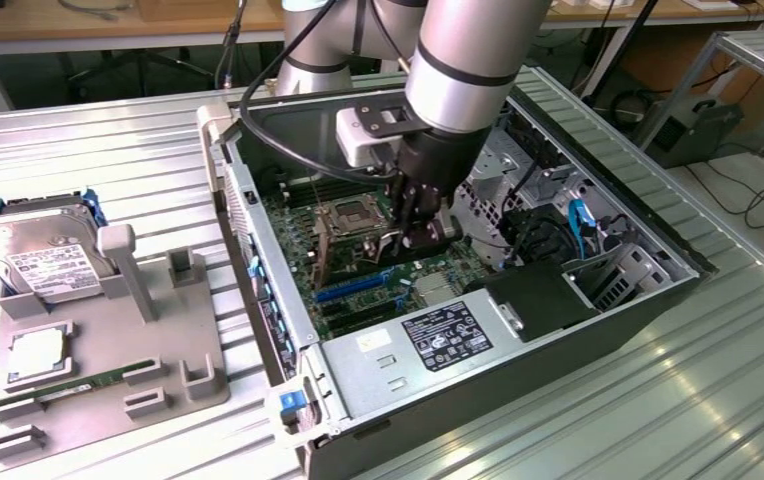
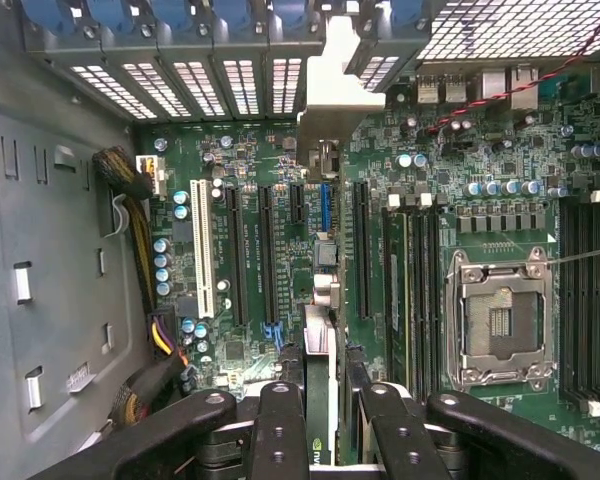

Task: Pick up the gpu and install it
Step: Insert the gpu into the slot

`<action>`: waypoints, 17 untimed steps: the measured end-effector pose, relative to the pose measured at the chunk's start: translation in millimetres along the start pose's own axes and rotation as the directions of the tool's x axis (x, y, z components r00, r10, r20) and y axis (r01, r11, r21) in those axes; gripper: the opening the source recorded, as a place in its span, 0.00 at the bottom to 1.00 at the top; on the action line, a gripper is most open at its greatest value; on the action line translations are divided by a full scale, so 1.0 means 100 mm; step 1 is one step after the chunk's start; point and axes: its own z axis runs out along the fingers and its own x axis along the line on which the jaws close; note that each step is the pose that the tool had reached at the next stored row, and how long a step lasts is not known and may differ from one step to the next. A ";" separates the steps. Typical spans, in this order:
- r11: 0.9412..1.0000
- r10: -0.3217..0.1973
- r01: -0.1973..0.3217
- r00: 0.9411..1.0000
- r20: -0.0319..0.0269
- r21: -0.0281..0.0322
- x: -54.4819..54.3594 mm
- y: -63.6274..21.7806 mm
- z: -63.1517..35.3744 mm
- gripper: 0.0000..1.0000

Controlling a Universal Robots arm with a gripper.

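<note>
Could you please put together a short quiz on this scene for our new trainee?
1. True or false: the gripper is shut on the gpu, holding it edge-on above the motherboard.
2. Where does the hard drive sit?
A. In the grey fixture outside the computer case
B. Inside the computer case
C. Between the gripper's fingers
3. Fill in the blank: the CPU socket on the motherboard is ____ (empty or filled).

Key: 1 true; 2 A; 3 empty.
</note>
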 end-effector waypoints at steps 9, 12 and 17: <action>1.000 0.000 0.000 1.000 0.000 0.000 0.00 0.001 0.020 0.26; 1.000 0.000 0.000 1.000 0.000 0.000 0.00 0.001 0.026 0.26; 1.000 0.000 0.000 1.000 0.000 0.000 0.00 0.002 0.038 0.26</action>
